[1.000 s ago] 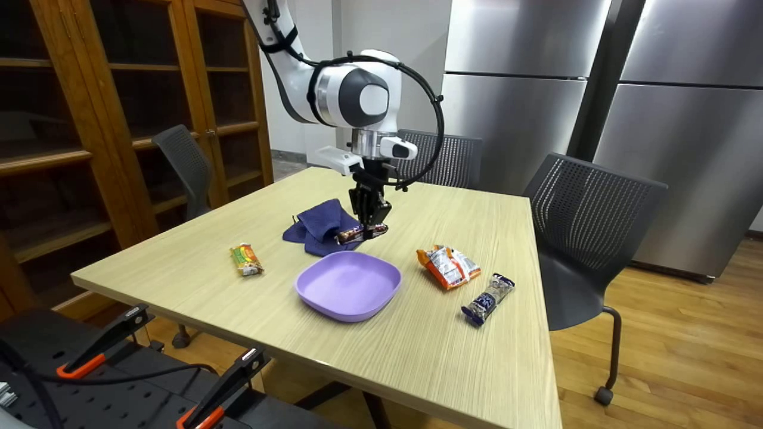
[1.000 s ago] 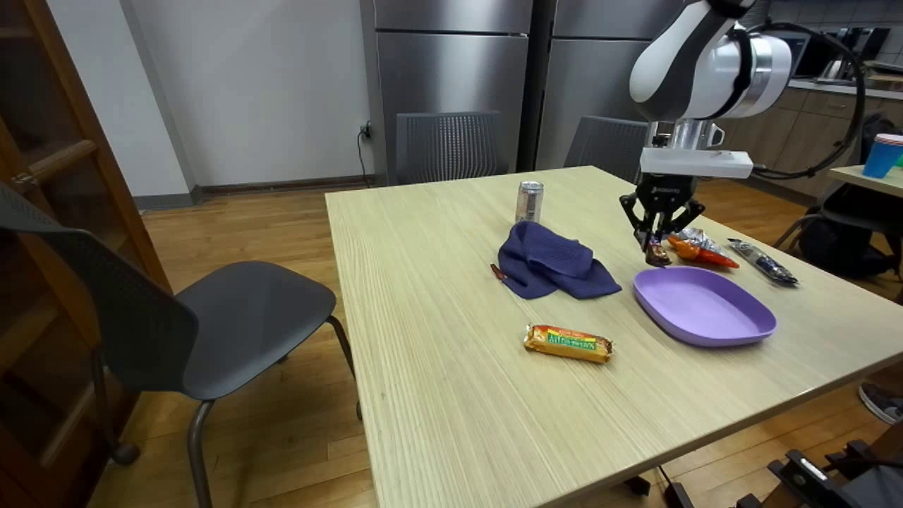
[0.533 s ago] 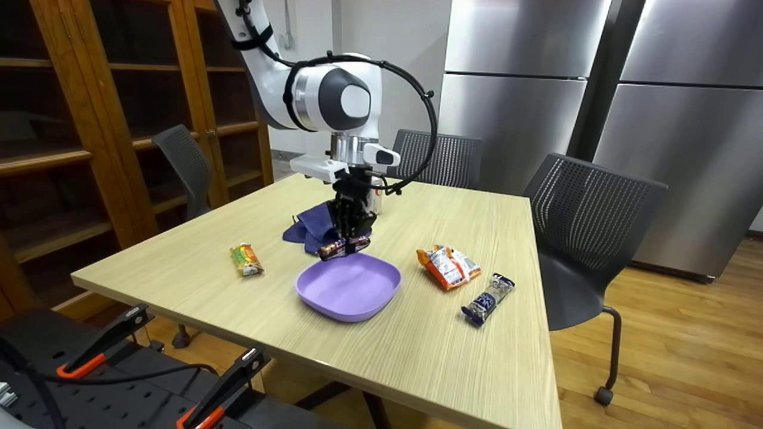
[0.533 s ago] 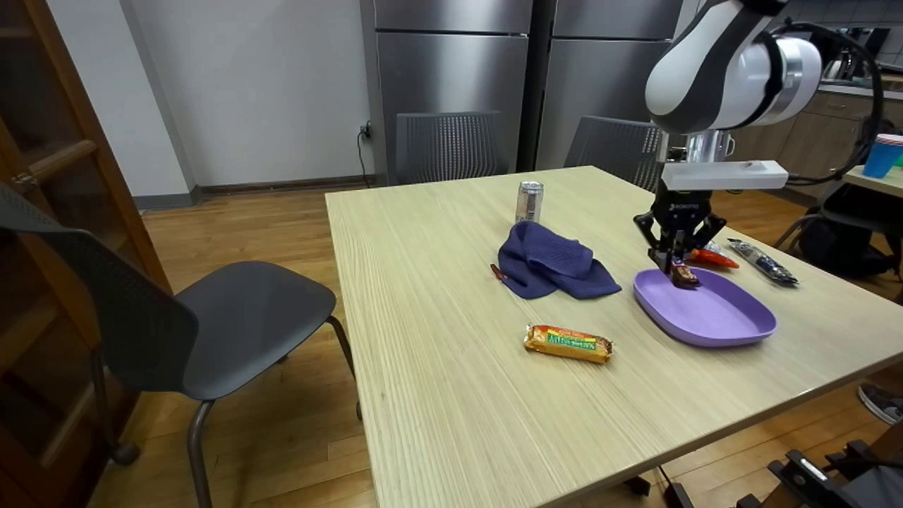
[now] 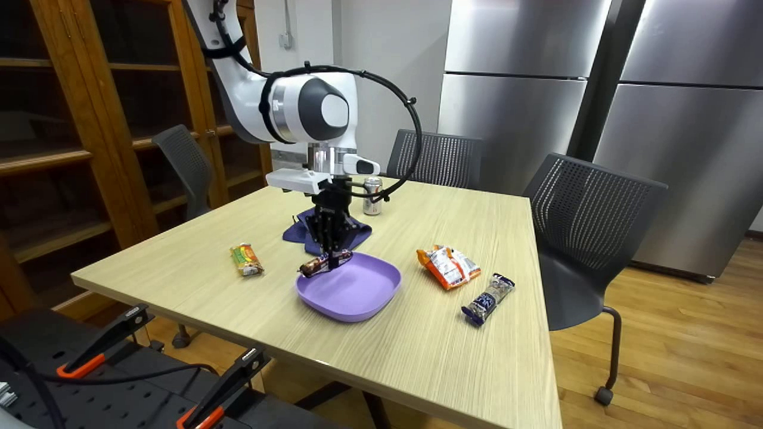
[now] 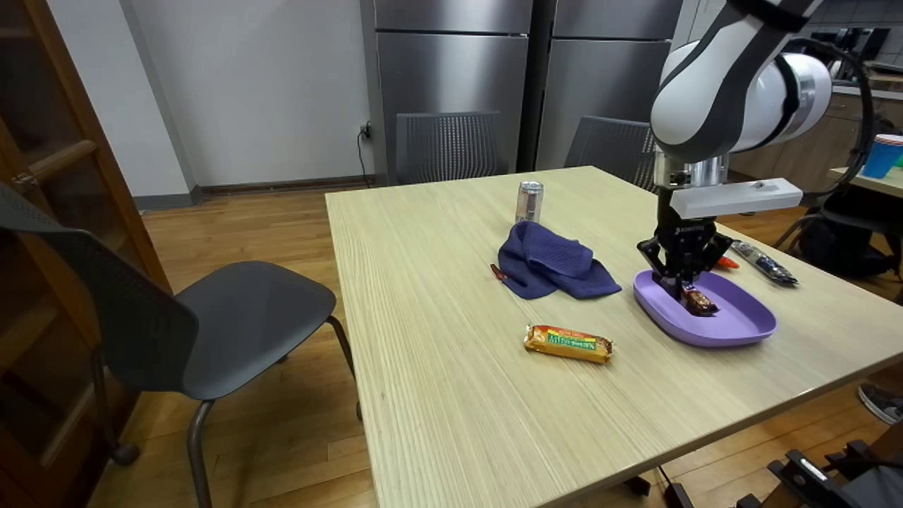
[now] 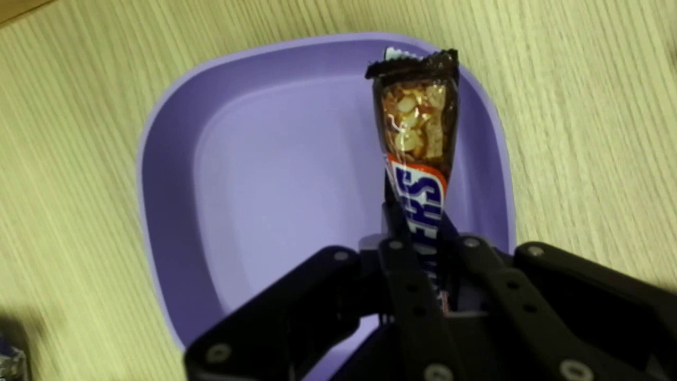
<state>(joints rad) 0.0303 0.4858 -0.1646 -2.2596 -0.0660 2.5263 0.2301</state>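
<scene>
Black two-finger gripper (image 7: 421, 227): Points down and pinches a long, slim, brown-wrapped chocolate bar (image 7: 418, 132) between its fingers, across the narrow width.
Stage: Seems past the pick-up, by judgement: holds the bar over a shallow, rounded-square, lavender plastic dish (image 7: 275, 174), with letting go not yet done. Cannot tell whether touching the dish.
Chocolate bar: Reaches ahead of the fingertips toward the top of the wrist view, and disappears between the fingers at its nearer end.
Wrapper (image 7: 412, 119): Looks glossy and intact where visible; shows a crimped dark end, a picture of nuts and caramel, then a white panel edged in red with blue letters, apparently the end of "SNICKERS".
Lavender dish: Lies under the fingers, mostly to their left in the wrist view.
Crumpled dark-blue cloth (image 6: 554, 261): Lies left of the fingers in an exterior view; shows a thin reddish-brown tip (image 6: 498, 271) at its edge, too little to identify.
Orange-and-white foil packet (image 5: 448, 266): Lies right of the fingers in an exterior view.
Yellow-orange wrapped snack bar (image 6: 568, 343): Lies left of the fingers in both exterior views.
Dark-blue-ended wrapped snack bar (image 5: 489, 299): Lies right of the fingers, beyond the packet.
Silver drinks can (image 6: 529, 202): Stands upright, farther from the fingers than the cloth.
Pale wood-grain table (image 6: 437, 367): Spreads under the fingers and bears dish, cloth, snacks and can.
</scene>
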